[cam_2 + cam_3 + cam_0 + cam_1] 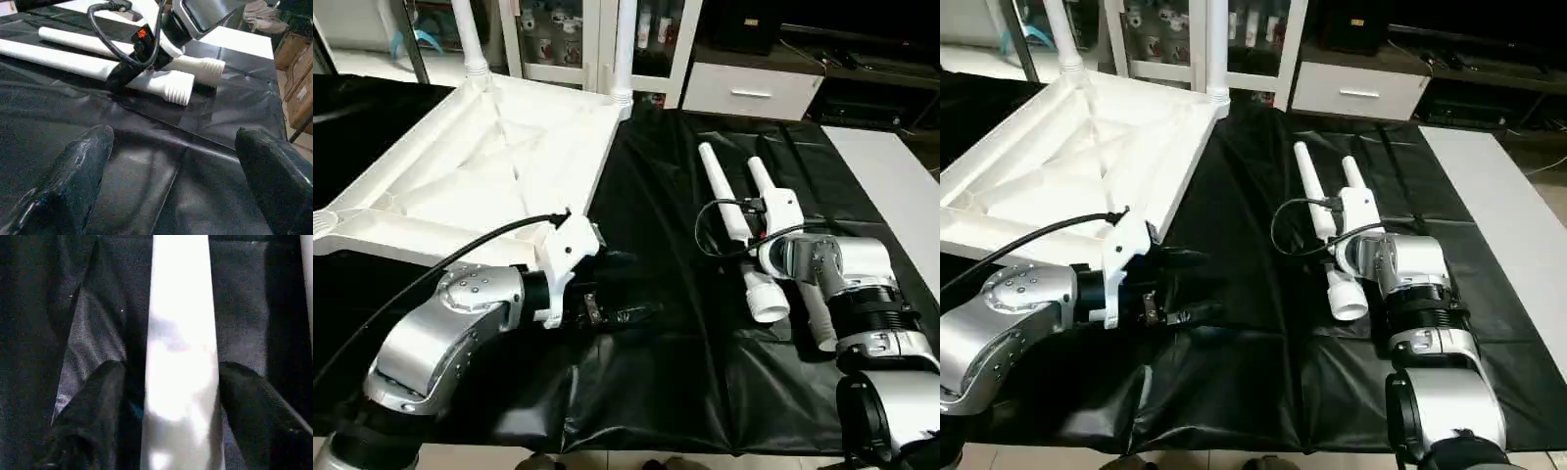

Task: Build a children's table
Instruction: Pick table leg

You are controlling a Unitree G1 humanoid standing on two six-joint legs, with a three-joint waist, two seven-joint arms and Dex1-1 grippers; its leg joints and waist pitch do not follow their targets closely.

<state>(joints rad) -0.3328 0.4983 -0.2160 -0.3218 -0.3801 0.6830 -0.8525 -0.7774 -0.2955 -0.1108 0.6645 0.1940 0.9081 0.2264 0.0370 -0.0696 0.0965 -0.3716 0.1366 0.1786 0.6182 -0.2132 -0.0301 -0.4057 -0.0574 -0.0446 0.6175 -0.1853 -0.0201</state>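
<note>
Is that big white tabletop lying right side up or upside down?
Upside down: the tabletop lies on the black sheet with its ribbed underside up, and two legs already rise from its far corners.

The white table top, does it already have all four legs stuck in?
No: two loose legs lie on the black sheet beside the table top.

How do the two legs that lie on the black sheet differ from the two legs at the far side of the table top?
The two loose legs lie flat, side by side on the black sheet; the two fitted legs stand upright. The loose legs are apart from the table top; the fitted ones sit in its far corner sockets. The right gripper straddles one loose leg; nothing holds the fitted ones. All four are white tubes.
</note>
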